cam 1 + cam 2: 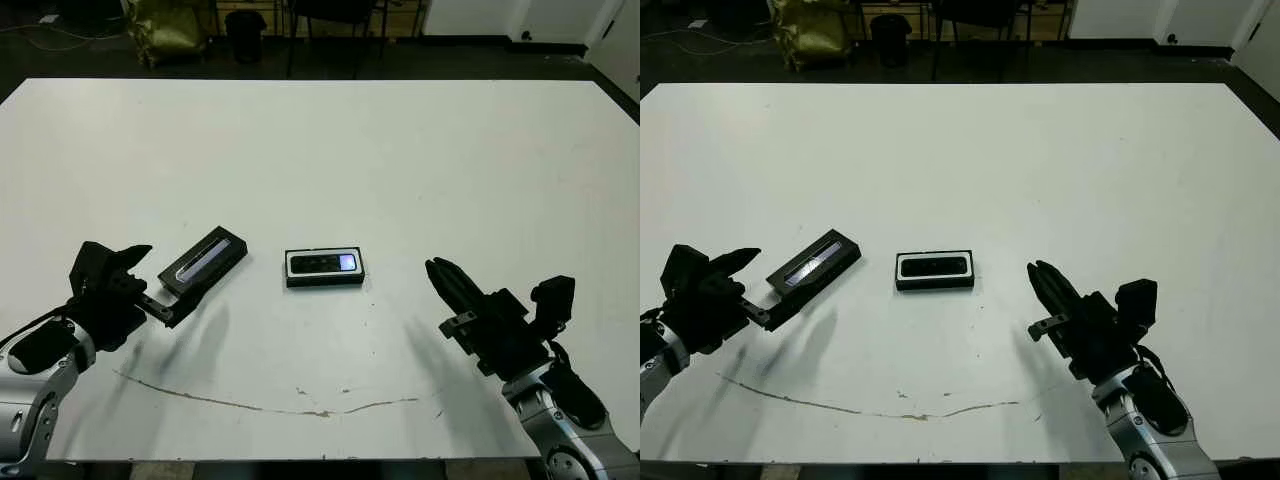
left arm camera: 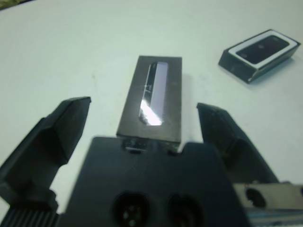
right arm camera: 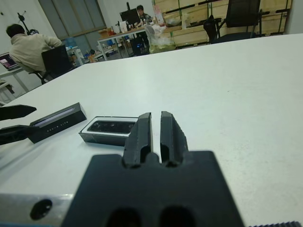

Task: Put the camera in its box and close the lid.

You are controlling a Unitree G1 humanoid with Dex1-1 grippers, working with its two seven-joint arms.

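Left gripper stands spread wide, its fingers flanking the near end of the lid without pinching it. To the right of the lid lies the box, the camera resting inside it. Right gripper, fingers pressed together, hovers empty, well apart from the box.

The lid's near end is hidden behind the left gripper's black body.
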